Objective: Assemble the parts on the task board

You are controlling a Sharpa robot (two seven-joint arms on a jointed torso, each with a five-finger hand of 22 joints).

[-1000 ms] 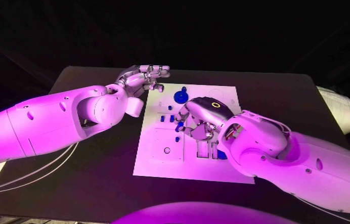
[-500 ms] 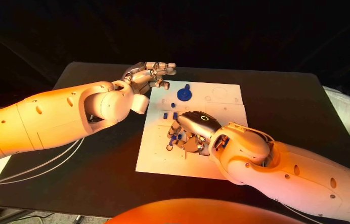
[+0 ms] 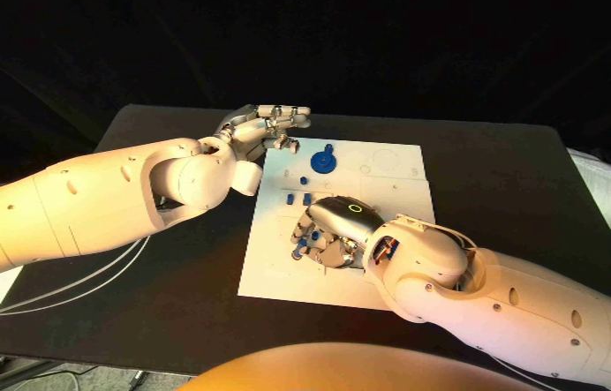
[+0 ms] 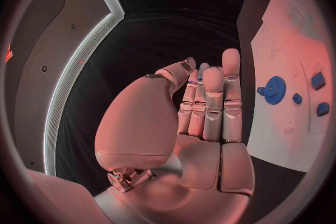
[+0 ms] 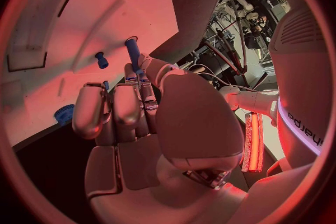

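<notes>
Right hand point(image 3: 334, 230), low over the task board point(image 3: 395, 197), pinches a blue peg point(image 5: 132, 53); a tilted insertion may jam it, while the empty left hand point(image 3: 261, 129) hovers, fingers loosely together.

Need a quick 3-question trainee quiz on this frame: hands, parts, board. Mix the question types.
1. Fill in: the round blue toothed gear lies on the white flat task board, toward the edge ___ from the robot (nearest/farthest).
2. True or false: the silver left hand holds the gear.
3. Which hand pinches the slim blue peg? A) left B) the silver right hand C) neither

Key: 1 farthest; 2 false; 3 B.
</notes>
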